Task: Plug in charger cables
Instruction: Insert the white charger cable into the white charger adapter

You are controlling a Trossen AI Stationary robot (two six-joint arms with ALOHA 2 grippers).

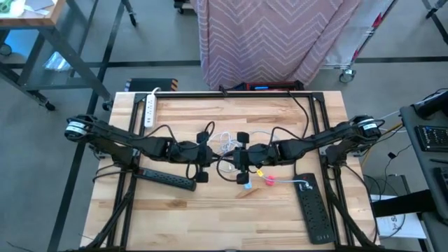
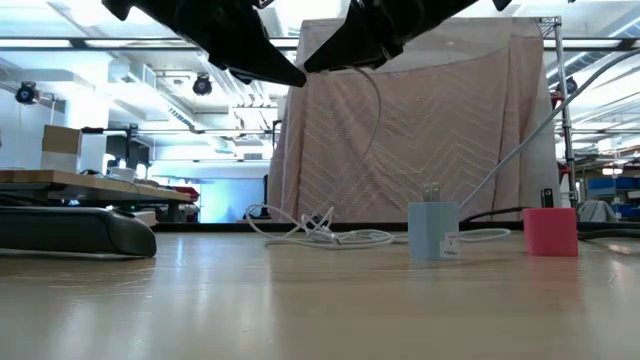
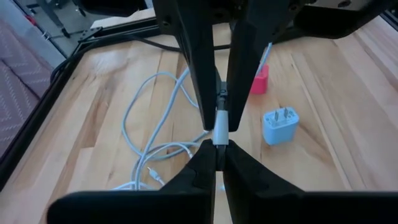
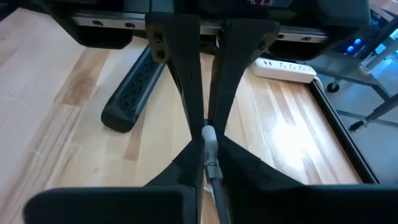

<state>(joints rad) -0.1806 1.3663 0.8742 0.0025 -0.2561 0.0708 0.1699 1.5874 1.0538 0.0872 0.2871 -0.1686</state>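
In the high view's centre, the left gripper [image 1: 204, 157] and right gripper [image 1: 241, 158] meet above the table [image 1: 280, 210], each clamped on a white charger cable [image 3: 219, 132]. The low view and left wrist view show the light blue plug's [image 2: 433, 231] upright prongs, at right of centre. No writing is legible.

Pink chevron curtain [image 2: 420, 130] behind table; grey floor [image 1: 84, 126] around.

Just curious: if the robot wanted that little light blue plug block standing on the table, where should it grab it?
Probably by the two broad flat sides of the light blue plug block, coming down from above. It stands free on the table with its prongs pointing up, so pinch the body below them.
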